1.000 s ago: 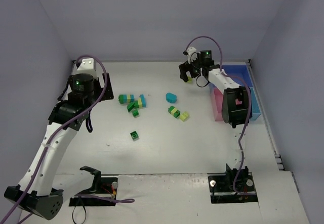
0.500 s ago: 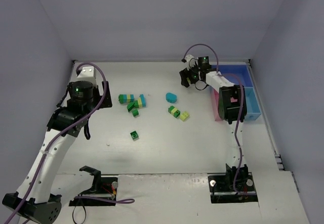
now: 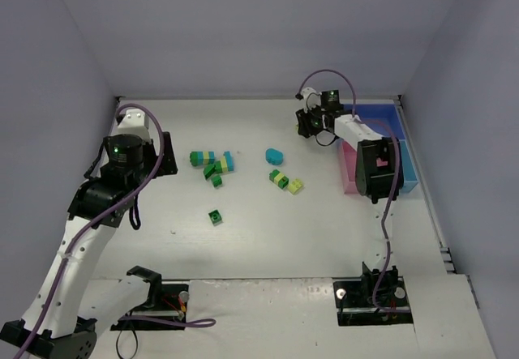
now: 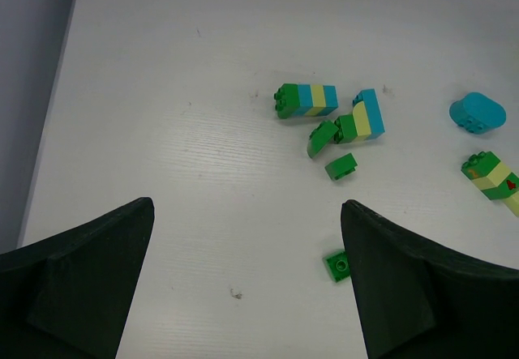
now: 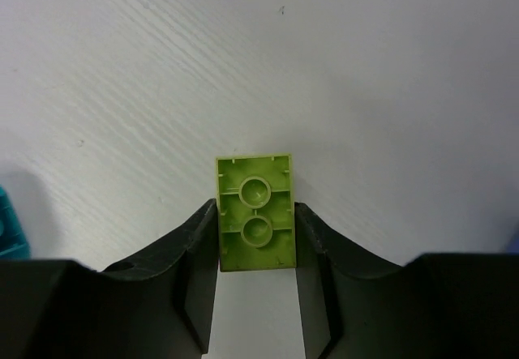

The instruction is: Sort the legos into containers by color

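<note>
Right gripper (image 5: 255, 211) pinches a small yellow-green plastic brick (image 5: 254, 187), likely bound for the joined plastic trays (image 3: 347, 173); left gripper (image 4: 247, 207) gapes.

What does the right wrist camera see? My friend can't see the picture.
A yellow-green lego brick is pinched between the right arm's two black fingers, its hollow underside facing the camera. Behind it is the white table, with something cyan at the left edge.

The top camera looks down from high over the near edge at the whole table (image 3: 268, 237). Wrist cameras look down closer (left shares the legos (image 4: 306, 100) with it).
</note>
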